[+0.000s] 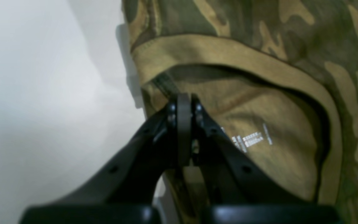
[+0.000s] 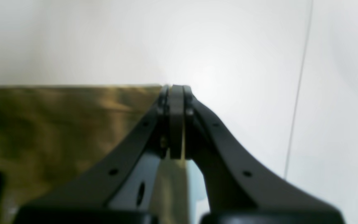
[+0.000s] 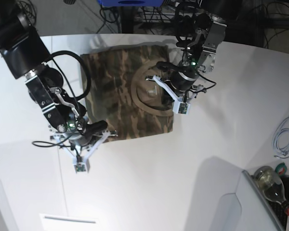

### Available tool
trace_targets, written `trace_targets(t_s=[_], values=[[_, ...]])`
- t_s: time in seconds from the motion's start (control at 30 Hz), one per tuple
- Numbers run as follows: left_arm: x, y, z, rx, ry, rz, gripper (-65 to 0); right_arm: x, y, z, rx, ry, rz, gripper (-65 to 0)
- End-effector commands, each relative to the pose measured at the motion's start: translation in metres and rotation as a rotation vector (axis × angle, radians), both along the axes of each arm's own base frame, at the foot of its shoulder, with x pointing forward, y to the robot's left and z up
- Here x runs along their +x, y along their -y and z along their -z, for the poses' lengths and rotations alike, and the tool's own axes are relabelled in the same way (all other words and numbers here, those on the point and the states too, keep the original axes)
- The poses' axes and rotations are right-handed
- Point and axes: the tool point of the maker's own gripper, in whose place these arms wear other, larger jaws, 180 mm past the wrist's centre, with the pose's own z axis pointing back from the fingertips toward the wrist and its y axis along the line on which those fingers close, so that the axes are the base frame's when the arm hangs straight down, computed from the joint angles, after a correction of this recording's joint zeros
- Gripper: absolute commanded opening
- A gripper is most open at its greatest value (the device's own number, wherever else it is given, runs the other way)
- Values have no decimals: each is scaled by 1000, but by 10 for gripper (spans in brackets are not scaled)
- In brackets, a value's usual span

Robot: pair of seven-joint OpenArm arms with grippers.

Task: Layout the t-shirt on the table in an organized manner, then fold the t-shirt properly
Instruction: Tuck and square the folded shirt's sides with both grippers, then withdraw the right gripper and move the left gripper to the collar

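The camouflage t-shirt (image 3: 120, 91) lies on the white table (image 3: 221, 130) as a flat rectangle, its tan collar ring facing up. In the left wrist view the tan neck patch (image 1: 253, 130) with small white print shows inside the collar. My left gripper (image 1: 183, 99) is shut at the shirt's edge beside the collar, with a bit of tan cloth between the fingers; in the base view the left gripper (image 3: 173, 96) is at the shirt's right edge. My right gripper (image 2: 176, 88) is shut on the t-shirt (image 2: 57, 124) at its edge, and in the base view the right gripper (image 3: 104, 132) sits near the shirt's lower left corner.
A thin dark seam (image 2: 297, 93) runs across the tabletop to the right of my right gripper. A glass bottle (image 3: 269, 180) and a grey panel (image 3: 245, 202) sit at the bottom right, with a white cable (image 3: 284, 137) at the right edge. Dark cables hang behind the table.
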Motion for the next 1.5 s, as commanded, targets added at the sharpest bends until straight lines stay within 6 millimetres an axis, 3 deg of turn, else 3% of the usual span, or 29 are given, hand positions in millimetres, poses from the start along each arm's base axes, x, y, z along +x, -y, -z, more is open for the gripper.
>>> trace_targets(t_s=[0.0, 0.07, 0.13, 0.23, 0.33, 0.43, 0.5, 0.67, 0.83, 0.9, 0.97, 1.03, 1.17, 1.2, 1.3, 1.37, 1.47], values=[[6, 1, -7, -2, 23, 3, -650, 5, -8, -14, 25, 36, -12, -650], [8, 2, -10, -6, 31, 4, -650, 2, -17, -14, 43, 36, -19, -650], [11, 4, -16, -11, 49, 4, -650, 3, -21, 2, 36, -5, -1, -650], [12, 4, -19, -12, 56, 6, -650, 18, -2, 32, -24, -18, 56, -650], [12, 3, -18, -8, 55, 7, -650, 30, 15, 46, -79, -7, 90, -650], [11, 2, -16, -7, 49, 5, -650, 38, 9, 31, -56, 36, 79, -650], [11, 2, -17, -9, 52, 4, -650, 30, 6, 24, -36, 27, 65, -650], [16, 3, -27, -16, 79, 5, -650, 19, -23, -13, 50, 64, 5, -650], [5, -13, -64, -36, 163, -23, -650, 1, -8, -46, 150, 90, 66, -650], [-1, -26, -78, -100, 163, -87, -650, -7, 7, -50, 168, 103, 109, -650], [-3, -26, -92, -227, 150, -116, -650, -14, 26, -48, 152, 103, 138, -650], [-3, -24, -95, -352, 120, -137, -650, -19, 38, -41, 129, 89, 147, -650], [-3, -24, -77, -463, 62, -158, -650, -37, 48, -26, 98, 49, 146, -650], [-3, -23, -73, -470, 51, -151, -574, -40, 49, -23, 97, 40, 150, -650], [-10, -18, -57, -485, 12, -125, -174, -51, 50, -13, 93, 12, 152, -650], [-14, -12, -51, -506, 3, -85, 0, -57, 49, -9, 92, -2, 151, -650], [-18, -2, -44, -548, -11, -16, 0, -63, 49, -4, 91, -17, 149, -650]])
